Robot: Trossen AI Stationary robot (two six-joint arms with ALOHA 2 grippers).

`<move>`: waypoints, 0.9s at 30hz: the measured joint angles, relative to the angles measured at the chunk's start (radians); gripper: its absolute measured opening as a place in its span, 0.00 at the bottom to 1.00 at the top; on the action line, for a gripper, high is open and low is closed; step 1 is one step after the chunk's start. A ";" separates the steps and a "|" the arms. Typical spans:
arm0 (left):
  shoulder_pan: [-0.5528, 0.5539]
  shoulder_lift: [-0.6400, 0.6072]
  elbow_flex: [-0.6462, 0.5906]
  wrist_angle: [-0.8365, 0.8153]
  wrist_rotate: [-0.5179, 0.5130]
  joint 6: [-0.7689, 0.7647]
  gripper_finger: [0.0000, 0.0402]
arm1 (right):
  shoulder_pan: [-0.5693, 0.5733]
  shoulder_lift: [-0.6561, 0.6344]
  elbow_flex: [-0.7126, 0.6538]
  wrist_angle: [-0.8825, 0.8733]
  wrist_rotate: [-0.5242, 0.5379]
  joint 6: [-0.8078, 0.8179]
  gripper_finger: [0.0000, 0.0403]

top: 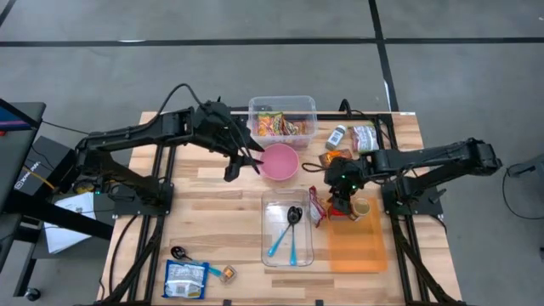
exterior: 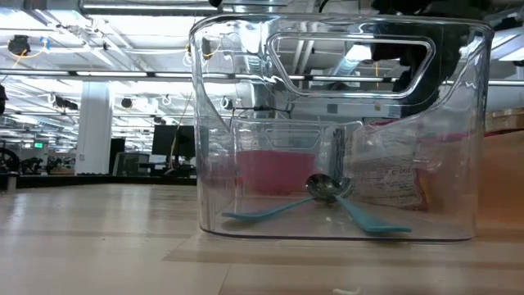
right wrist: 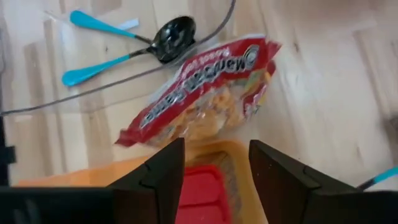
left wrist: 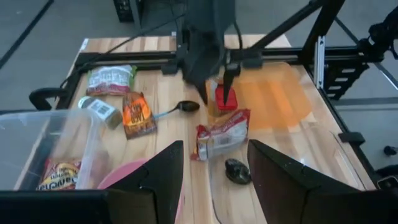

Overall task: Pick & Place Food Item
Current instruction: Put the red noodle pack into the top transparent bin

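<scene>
Ramen packet (red/clear noodle bag) lies flat on the wood just ahead of the right gripper fingertips, slightly off toward the clear bin. Nothing is between the jaws: they stand parted, released. Directly under the gap is a red block sitting on the edge of the orange tray.

Right arm reaches in from the table's right side, wrist pitched down, gripper low over the tray's far corner, packet on its bin side.

Black spoon with teal handle lies in the bin beyond the packet.

Left gripper hangs above the table beside the pink bowl, fingers apart, holding nothing. The packet is well ahead of its jaws, arm stretched in from the left side.
</scene>
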 joint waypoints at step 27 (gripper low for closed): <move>-0.017 -0.016 0.000 0.008 -0.004 -0.017 0.43 | -0.072 0.219 -0.002 0.095 -0.194 -0.157 0.43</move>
